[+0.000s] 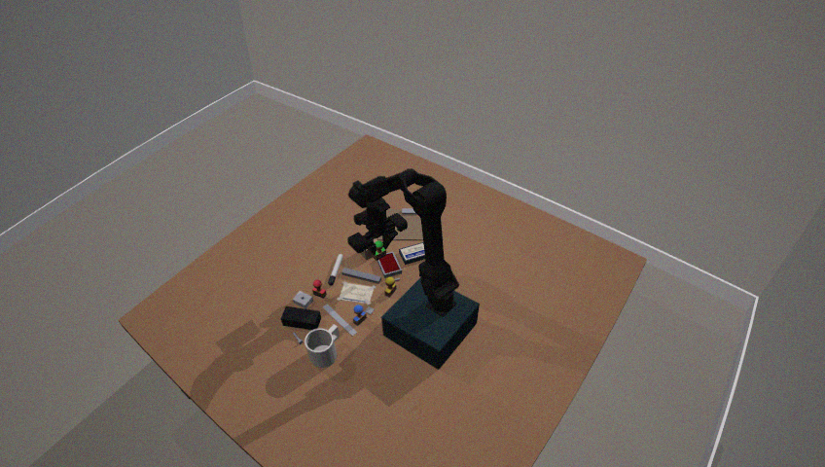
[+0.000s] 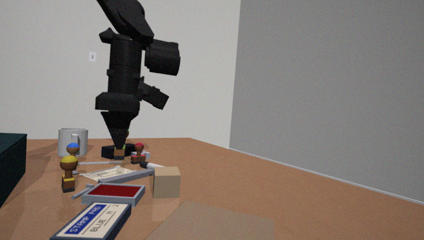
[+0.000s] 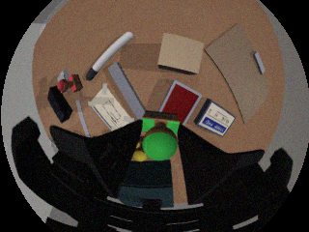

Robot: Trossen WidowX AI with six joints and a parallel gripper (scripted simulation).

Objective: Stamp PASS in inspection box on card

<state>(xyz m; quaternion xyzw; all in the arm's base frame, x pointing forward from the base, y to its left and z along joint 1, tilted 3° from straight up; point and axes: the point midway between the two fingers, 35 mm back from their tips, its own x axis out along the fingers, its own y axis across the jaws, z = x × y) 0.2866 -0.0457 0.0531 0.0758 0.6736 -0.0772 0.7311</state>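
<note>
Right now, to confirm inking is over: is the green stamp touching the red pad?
Apart. Exterior view: the red pad shows whole, with the gripper holding the green stamp clear of it.

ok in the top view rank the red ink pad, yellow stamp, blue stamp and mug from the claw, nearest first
1. red ink pad, right beside the claw and its green stamp
2. yellow stamp, past the pad
3. blue stamp, nearer the mug
4. mug, farthest out
</note>
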